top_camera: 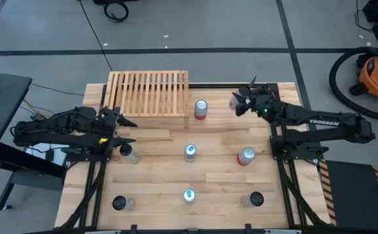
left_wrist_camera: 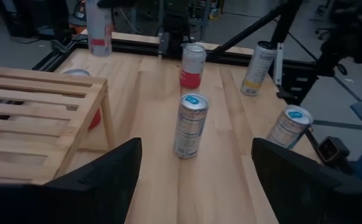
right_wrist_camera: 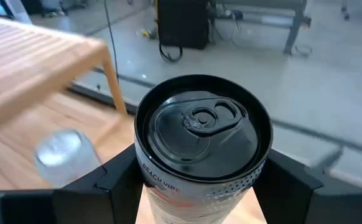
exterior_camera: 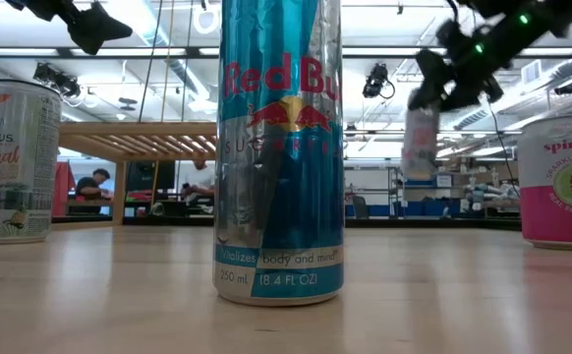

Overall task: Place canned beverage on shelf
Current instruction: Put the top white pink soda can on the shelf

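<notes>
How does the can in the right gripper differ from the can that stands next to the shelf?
The can in the right gripper is clamped between the fingers and lifted off the table; the can beside the shelf stands free on the tabletop. The held can has a black lid, the standing one a silver lid. The held can is apart from the shelf, the other close to its side. Both are upright.

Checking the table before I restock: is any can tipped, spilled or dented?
Nothing stands out. Every can on the table stands upright and no liquid shows. One can is off the table, gripped in the right pincer above the far right corner. The shelf is bare on top; the left pincer is open.
</notes>
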Tool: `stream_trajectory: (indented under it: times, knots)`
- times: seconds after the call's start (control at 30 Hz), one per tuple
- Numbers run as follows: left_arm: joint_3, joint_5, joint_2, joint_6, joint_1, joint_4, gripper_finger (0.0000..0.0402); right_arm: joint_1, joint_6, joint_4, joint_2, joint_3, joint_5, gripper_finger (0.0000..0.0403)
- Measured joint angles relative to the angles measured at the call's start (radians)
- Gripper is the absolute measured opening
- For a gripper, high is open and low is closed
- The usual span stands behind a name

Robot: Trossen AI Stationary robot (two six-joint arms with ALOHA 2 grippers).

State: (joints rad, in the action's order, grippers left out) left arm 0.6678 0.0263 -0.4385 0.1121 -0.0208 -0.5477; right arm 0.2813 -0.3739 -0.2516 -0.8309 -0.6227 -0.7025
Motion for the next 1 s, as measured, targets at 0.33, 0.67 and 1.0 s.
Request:
stream_trajectory:
  times: [0.33, 0.67, 1.0]
  knots:
    - [0.000, 0.000, 0.000, 0.012, 0.000, -0.004, 0.0314, 0.064, 0.167, -0.005, -0.231, -0.289, 0.071, 0.0255]
    - [0.000, 0.000, 0.000, 0.027, 0.000, -0.060, 0.0314, 0.150, 0.293, -0.007, -0.496, -0.541, 0.175, 0.0255]
    - [0.000, 0.000, 0.000, 0.035, 0.000, -0.064, 0.0314, 0.187, 0.357, -0.004, -0.722, -0.800, 0.301, 0.0255]
